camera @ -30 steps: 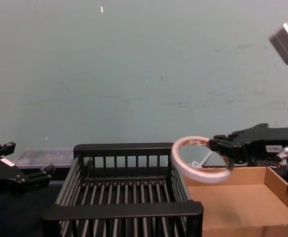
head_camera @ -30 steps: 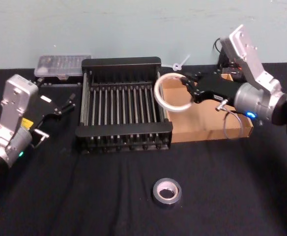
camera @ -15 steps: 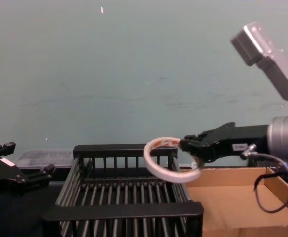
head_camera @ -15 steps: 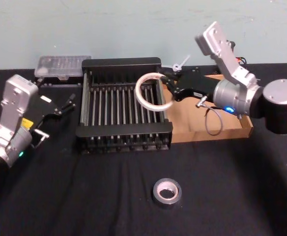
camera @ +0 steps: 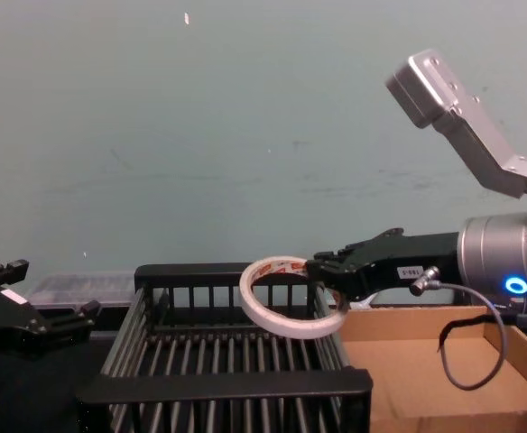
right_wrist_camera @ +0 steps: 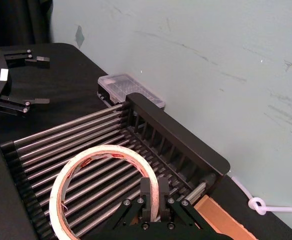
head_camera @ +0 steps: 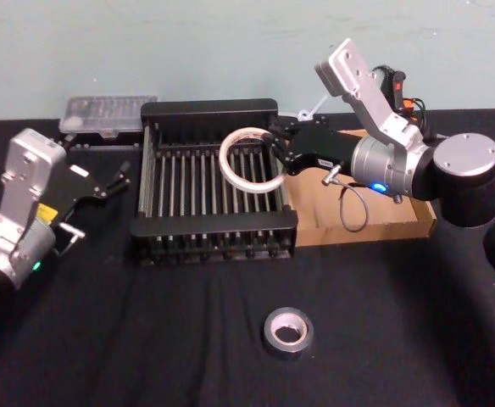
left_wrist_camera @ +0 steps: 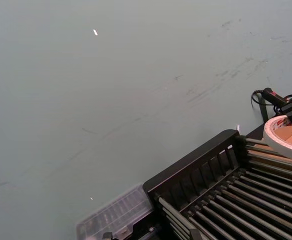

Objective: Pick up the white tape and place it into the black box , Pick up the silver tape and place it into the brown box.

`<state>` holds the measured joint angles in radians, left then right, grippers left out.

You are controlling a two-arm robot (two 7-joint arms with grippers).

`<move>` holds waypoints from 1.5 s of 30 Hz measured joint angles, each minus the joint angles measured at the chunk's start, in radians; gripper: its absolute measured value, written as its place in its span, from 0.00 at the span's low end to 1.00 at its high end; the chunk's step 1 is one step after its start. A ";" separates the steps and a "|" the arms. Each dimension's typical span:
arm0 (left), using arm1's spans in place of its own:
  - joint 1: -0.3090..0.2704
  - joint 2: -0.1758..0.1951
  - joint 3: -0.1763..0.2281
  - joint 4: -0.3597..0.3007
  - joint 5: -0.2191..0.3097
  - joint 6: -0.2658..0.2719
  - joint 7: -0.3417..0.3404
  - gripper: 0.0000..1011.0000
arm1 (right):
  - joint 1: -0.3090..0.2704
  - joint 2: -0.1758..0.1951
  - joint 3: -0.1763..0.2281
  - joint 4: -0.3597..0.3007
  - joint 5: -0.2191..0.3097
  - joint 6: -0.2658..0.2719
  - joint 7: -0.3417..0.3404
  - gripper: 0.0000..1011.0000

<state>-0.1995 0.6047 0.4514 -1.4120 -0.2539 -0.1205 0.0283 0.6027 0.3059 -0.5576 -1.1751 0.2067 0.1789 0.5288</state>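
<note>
Right gripper [head_camera: 275,153] clamped on white tape [head_camera: 249,158] — above black box [head_camera: 209,112].

A pale green-blue wall [camera: 245,108], scuffed and faintly streaked, rises behind the tabletop [head_camera: 146,339], which is draped in black cloth. The light falls evenly and soft.

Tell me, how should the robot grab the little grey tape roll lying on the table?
Probably from straight above. The silver tape lies flat on the black table, hole facing up, with open cloth all around it. A pincer could drop one finger into the pale hole and one outside, then squeeze the thick wall.
</note>
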 joint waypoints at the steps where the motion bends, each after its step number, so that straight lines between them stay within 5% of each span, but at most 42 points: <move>1: 0.000 0.000 0.000 0.000 0.000 0.000 0.000 0.99 | 0.000 0.001 0.000 -0.001 0.000 0.000 0.000 0.10; 10: 0.000 0.000 0.000 0.000 0.000 0.000 0.000 0.99 | -0.002 0.002 0.001 -0.003 0.001 0.001 0.000 0.11; 36: 0.000 0.000 0.000 0.000 0.000 0.000 0.000 0.99 | -0.006 0.005 0.004 -0.010 0.003 0.003 -0.001 0.91; 45: 0.000 0.000 0.000 0.000 0.000 0.000 0.000 0.99 | -0.043 0.034 0.034 -0.085 0.012 0.033 -0.024 0.99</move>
<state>-0.1995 0.6047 0.4514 -1.4120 -0.2539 -0.1205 0.0283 0.5598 0.3397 -0.5235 -1.2597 0.2185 0.2115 0.5053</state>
